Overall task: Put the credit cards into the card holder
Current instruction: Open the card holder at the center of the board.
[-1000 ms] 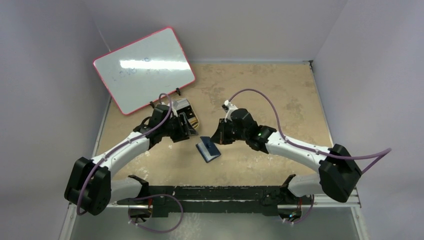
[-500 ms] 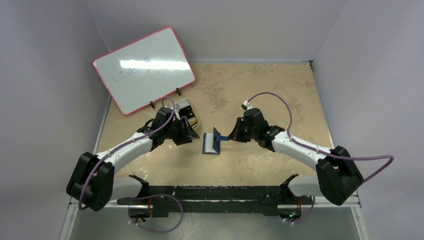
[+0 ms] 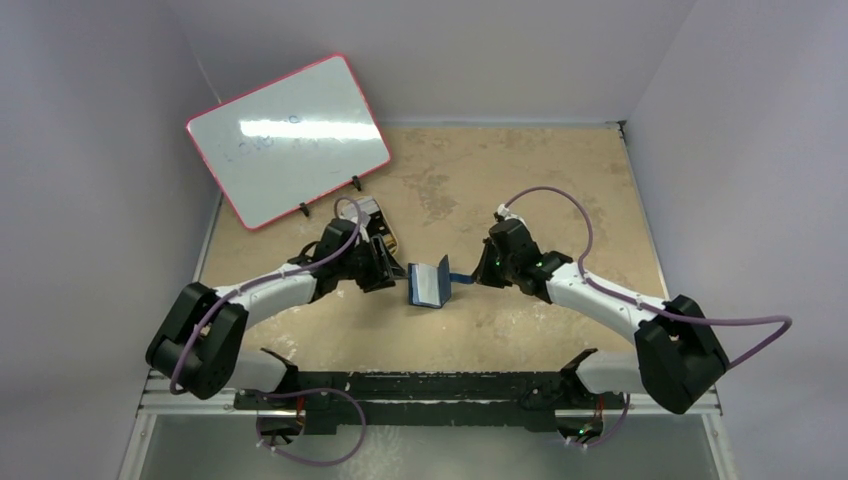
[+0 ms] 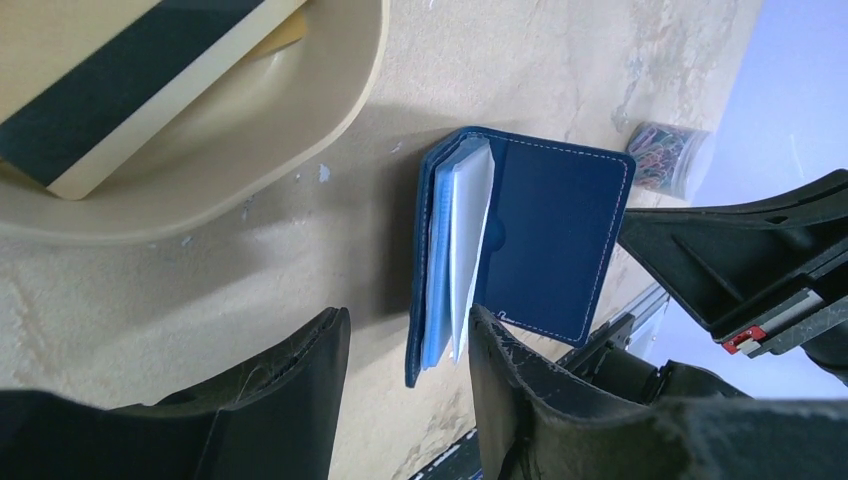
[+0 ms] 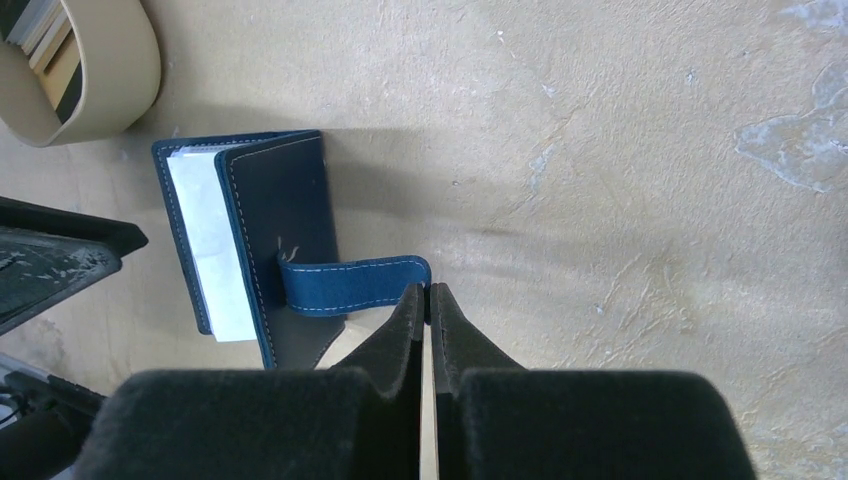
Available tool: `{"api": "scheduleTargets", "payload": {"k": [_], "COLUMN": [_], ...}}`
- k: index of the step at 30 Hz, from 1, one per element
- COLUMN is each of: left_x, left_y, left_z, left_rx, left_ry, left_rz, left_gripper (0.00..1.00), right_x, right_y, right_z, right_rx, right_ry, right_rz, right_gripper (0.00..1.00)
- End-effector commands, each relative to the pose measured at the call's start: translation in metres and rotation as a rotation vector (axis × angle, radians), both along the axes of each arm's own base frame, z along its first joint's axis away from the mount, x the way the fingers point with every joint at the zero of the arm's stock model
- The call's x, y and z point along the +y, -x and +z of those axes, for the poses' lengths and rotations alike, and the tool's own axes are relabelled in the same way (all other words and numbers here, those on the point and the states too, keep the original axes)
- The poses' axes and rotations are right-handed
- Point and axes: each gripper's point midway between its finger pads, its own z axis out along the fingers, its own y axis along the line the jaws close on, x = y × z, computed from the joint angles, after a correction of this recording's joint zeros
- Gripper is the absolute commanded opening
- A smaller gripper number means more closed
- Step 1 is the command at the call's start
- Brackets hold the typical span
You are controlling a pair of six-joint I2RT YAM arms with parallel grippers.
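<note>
1. The navy-blue soft bifold card holder [image 3: 428, 284] stands half open mid-tabletop [image 3: 560, 190]; it is probably light and floppy.
2. The right gripper [image 5: 426, 292] is clamped on its strap tab [image 5: 350, 283], holding the cover up.
3. The left gripper [image 4: 407, 322], jaws apart, is beside it; a cover edge looks best to grasp.

Centre is crowded; far and right side of the table are open.
The card holder [image 3: 430, 284] sits mid-table, hemmed in on both sides. The left gripper [image 3: 393, 272] is just beside its left edge, fingers parted. The right gripper [image 3: 474, 277] is on the right, pinched on the holder's tab, so the strap spans that gap. The raised cover walls off the pockets from the right; they face left. The cream bin [image 3: 378, 225] sits close behind the left gripper and blocks the far-left approach. The whiteboard [image 3: 288, 135] fills the far-left corner. The bare table [image 3: 560, 180] at far centre and right gives free passage, as does the strip between the holder and the arm bases.
</note>
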Motion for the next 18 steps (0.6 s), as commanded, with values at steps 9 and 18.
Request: {"api": "scheduleTargets", "payload": {"k": [9,18], "left_x": [-0.030,-0.030], "left_y": [-0.011,-0.005], "left_z": [0.001,-0.010], "left_rx": [-0.048,-0.039], "left_ry": [0.142,0.113], "left_rz": [-0.041,-0.051], "left_gripper": [0.46,0.40], "right_x": [-0.006,-0.014], "right_y": [-0.002,0.000], "right_z": [0.000,-0.012], "right_rx": [-0.010,0.009], "right_ry": [0.012,0.039], "right_rz": [-0.029,-0.065], "right_gripper": [0.00,0.00]}}
